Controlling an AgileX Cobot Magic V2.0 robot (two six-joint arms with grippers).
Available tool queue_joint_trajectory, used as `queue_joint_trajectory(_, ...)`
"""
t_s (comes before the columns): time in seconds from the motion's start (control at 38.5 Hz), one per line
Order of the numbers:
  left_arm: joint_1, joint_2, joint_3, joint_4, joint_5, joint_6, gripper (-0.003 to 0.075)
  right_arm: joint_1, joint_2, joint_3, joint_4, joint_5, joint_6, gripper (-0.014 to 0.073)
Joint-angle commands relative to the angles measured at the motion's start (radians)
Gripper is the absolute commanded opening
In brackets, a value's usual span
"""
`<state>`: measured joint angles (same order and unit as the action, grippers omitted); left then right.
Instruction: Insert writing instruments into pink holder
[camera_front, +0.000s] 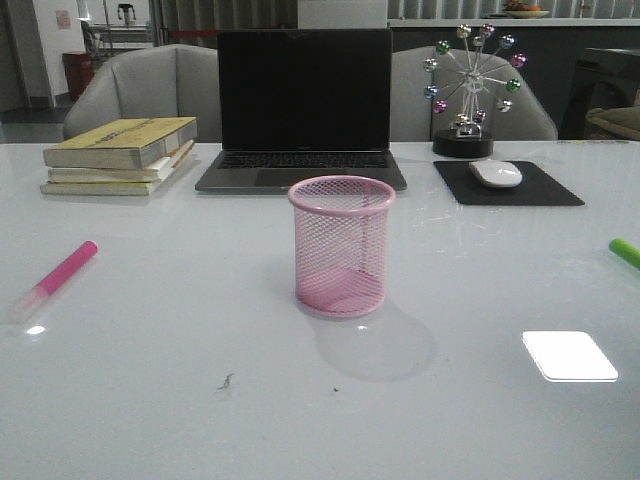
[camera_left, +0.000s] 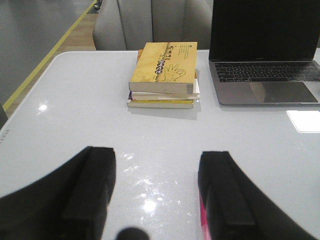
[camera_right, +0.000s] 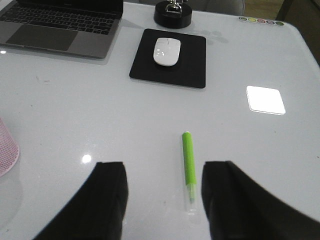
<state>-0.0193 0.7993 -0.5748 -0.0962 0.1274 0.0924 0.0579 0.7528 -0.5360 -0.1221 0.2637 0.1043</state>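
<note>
white glossy table (camera_front: 150, 400) carries a pink mesh holder (camera_front: 341, 246) upright at centre, nothing visible inside it. pink highlighter (camera_front: 58, 278) lies flat at the front view's left, clear cap blurred by glare; only a sliver shows beside the left gripper (camera_left: 157, 192), jaws wide. green highlighter (camera_right: 188, 165) is cut off at the front view's right edge, lying ahead of and well below the right gripper (camera_right: 165, 197) fingers, spread wide, not touching.

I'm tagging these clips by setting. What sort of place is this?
Most likely an office desk: an open laptop, a stack of books, and a white mouse on a black mouse pad.
</note>
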Motion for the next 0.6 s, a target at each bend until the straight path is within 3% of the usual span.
queue_joint_trajectory(0.0, -0.007, -0.003, -0.037, -0.024, -0.082, -0.010, 0.0433, -0.006, 0.023, -0.045, -0.015, -0.051, 0.001, 0.0456)
queue_joint_trajectory(0.29, -0.007, -0.003, -0.037, -0.025, -0.082, -0.010, 0.0413, -0.062, 0.350, -0.336, -0.014, 0.277, 0.072, 0.0456)
queue_joint_trajectory(0.57, -0.007, -0.003, -0.037, -0.027, -0.078, -0.010, 0.0413, -0.123, 0.657, -0.684, -0.017, 0.491, 0.041, 0.0456)
